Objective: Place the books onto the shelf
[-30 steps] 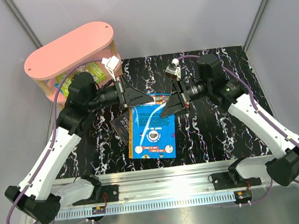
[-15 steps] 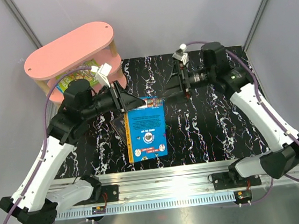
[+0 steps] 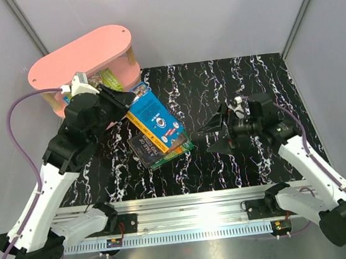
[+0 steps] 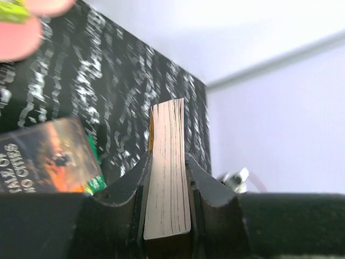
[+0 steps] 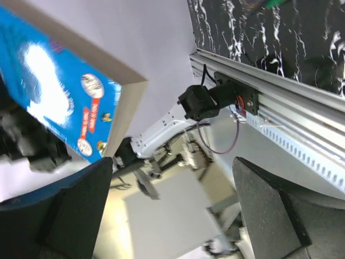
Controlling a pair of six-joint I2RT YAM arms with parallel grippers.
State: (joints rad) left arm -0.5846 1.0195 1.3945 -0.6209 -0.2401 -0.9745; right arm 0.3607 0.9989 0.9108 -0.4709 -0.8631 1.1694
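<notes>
1. Farthest left, the shelf (image 3: 83, 55) stands at ten o'clock on the surface (image 3: 250, 89), with a green book (image 3: 112, 80) lying under its top board.
2. My left tool (image 3: 126, 105) is clamped on the blue book (image 3: 155, 120), which is lifted off the surface at the shelf's four o'clock side. Its page edge is pinched between both fingers (image 4: 126, 189).
3. Toward six o'clock from that, the dark book (image 3: 144, 146) lies flat on a green-edged book (image 3: 177, 151).
4. My right tool (image 3: 216, 132) hangs at three o'clock of that pile, jaws wide apart, holding nothing.
</notes>
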